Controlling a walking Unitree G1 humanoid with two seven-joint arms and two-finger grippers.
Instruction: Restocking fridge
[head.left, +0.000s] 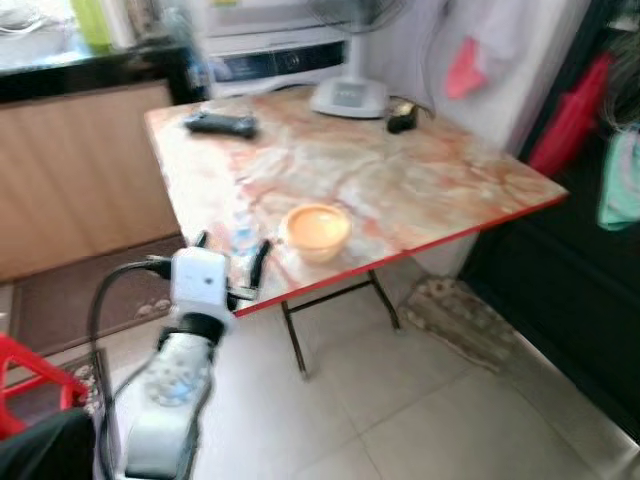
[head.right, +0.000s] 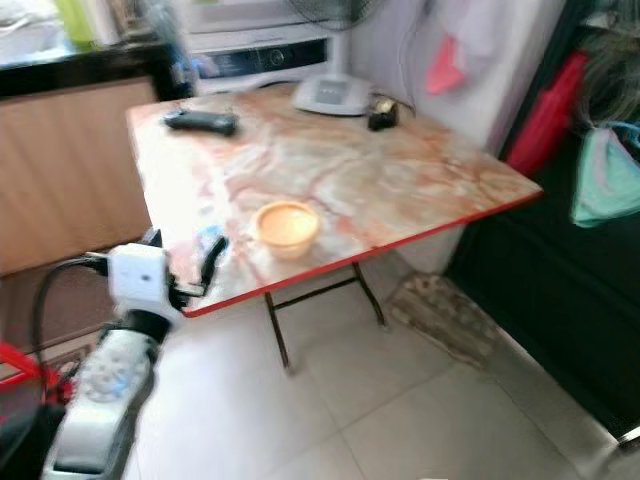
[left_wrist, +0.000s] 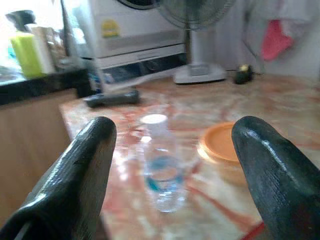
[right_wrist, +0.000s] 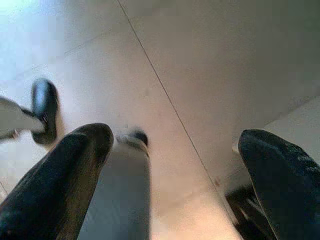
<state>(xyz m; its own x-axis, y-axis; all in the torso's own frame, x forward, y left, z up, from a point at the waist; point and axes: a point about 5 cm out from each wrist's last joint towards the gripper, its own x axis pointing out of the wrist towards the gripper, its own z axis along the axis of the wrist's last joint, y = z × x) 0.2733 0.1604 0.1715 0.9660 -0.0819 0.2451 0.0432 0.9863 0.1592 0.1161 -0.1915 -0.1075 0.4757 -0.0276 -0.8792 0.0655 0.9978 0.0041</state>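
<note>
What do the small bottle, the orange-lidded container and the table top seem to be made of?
Water bottle: clear plastic, it seems; one sees through it, and the cap is white. Orange-lidded container: probably plastic, with a matte lid; blur hides more. Table top: a glossy marble-pattern surface with a red edge, likely laminate and not stone, on thin folding metal legs. The left gripper is open around the bottle.

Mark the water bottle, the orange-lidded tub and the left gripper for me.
water bottle (left_wrist: 161, 172), left wrist view, on its clear body.
orange-lidded tub (head.left: 316, 229), left eye view, on the lid.
left gripper (head.left: 232, 257), left eye view, midway between the fingertips.
</note>
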